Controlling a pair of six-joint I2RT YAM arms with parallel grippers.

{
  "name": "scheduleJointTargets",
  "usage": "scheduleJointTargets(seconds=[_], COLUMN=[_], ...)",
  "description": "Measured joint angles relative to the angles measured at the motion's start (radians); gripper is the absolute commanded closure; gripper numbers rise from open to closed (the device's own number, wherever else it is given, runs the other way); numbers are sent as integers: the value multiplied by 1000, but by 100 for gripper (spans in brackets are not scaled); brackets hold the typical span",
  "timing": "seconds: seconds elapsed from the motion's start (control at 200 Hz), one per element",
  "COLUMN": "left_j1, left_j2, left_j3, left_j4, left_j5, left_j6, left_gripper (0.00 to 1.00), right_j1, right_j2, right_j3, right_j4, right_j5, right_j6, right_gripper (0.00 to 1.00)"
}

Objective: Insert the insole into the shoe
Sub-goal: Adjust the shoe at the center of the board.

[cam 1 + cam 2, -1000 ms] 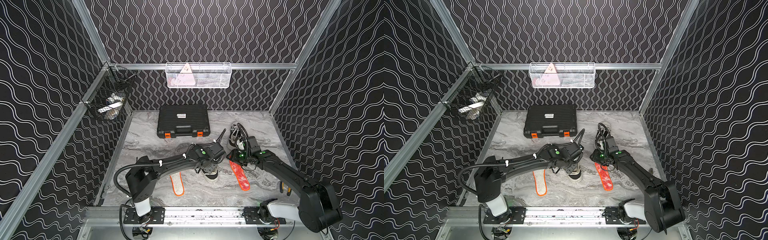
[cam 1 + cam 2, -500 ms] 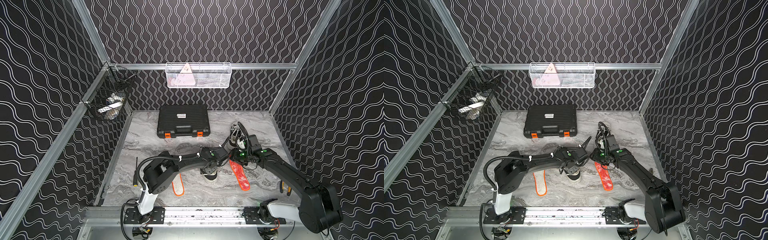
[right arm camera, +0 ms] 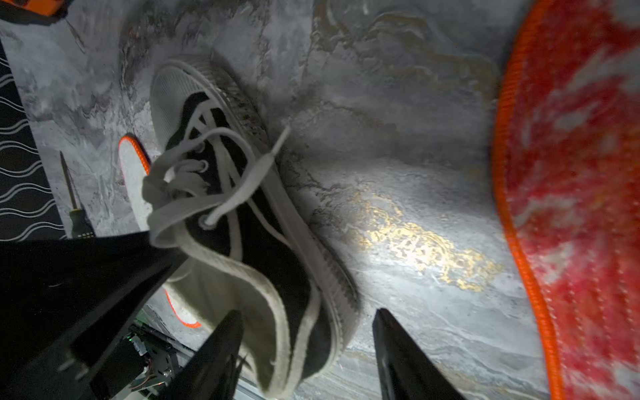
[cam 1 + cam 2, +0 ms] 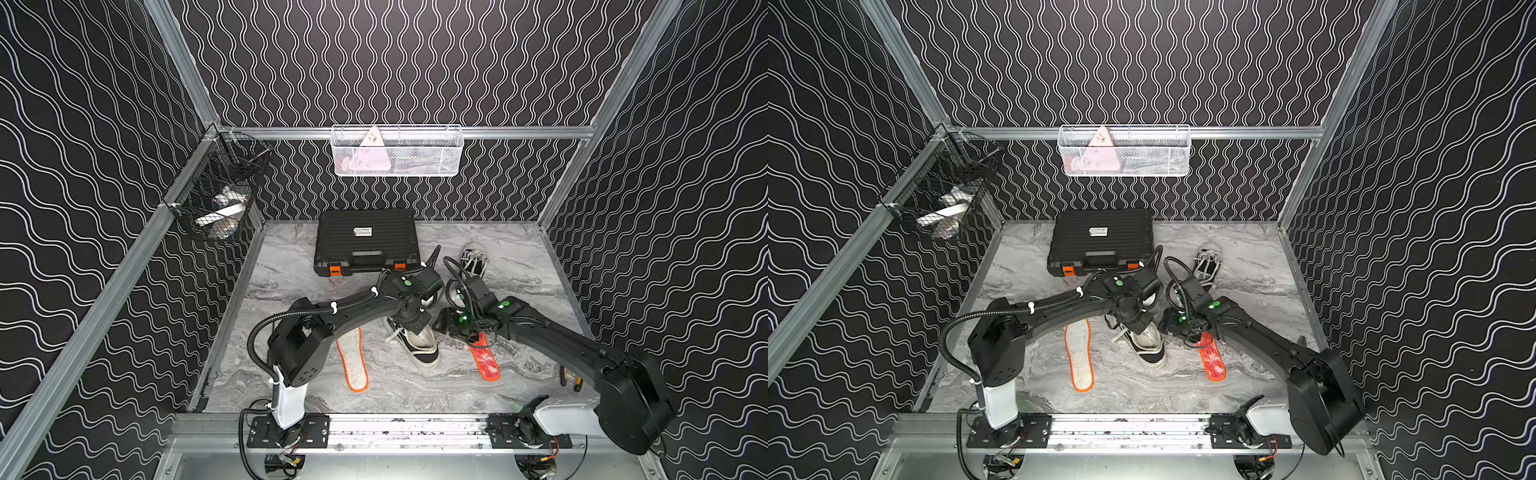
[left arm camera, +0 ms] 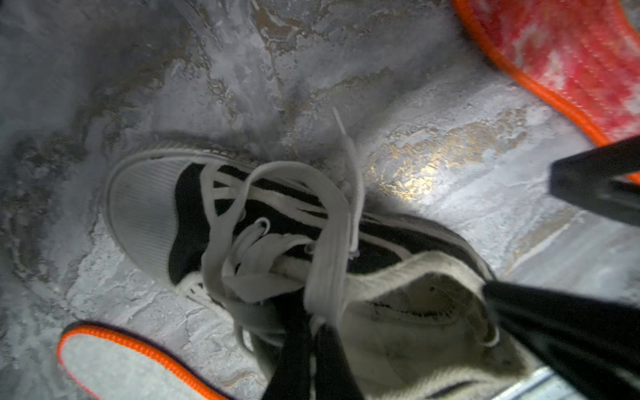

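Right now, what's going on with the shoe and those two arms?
The left gripper is shut on the tongue and laces of the shoe, right by its opening. The right gripper is open at the heel end, with one finger inside the opening and the other outside the wall. Neither holds an insole. The white insole lies flat beside the shoe on the left arm's side, and the red insole lies on the other side.

Three walls (image 4: 415, 62) enclose a booth, black and printed with white wavy lines (aluminium rails (image 4: 519, 132) frame them). The counter (image 4: 519, 257) has a grey marble pattern. A white mesh basket (image 4: 397, 151) hangs on the back rail. A black wire basket (image 4: 212, 199) hangs on the left rail near the corner. A black tool case (image 4: 365, 241) with orange latches lies by the back wall.
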Motion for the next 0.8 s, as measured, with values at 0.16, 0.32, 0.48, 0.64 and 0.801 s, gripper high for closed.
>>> scheduleJointTargets(seconds=[0.16,0.32,0.48,0.64,0.801], left_j1=[48,117,173,246,296], left_j2=[-26,-60,-97,-132,-133], left_j3=[-13,-60,-119,-200,-274], left_j4=[0,24,80,164,263], left_j5=[87,185,286,404,526], left_j6=[-45,-97,-148,-196,-200], left_gripper=[100,100,100,100,100], right_j1=[68,87,88,87,82], right_j2=[87,96,62,0,-23], right_j3=[54,24,5,-30,-76], right_j4=[-12,-22,-57,-72,-16], right_j5=[82,143,175,193,187], right_j6=[46,93,131,154,148], right_gripper=[34,36,51,71,78])
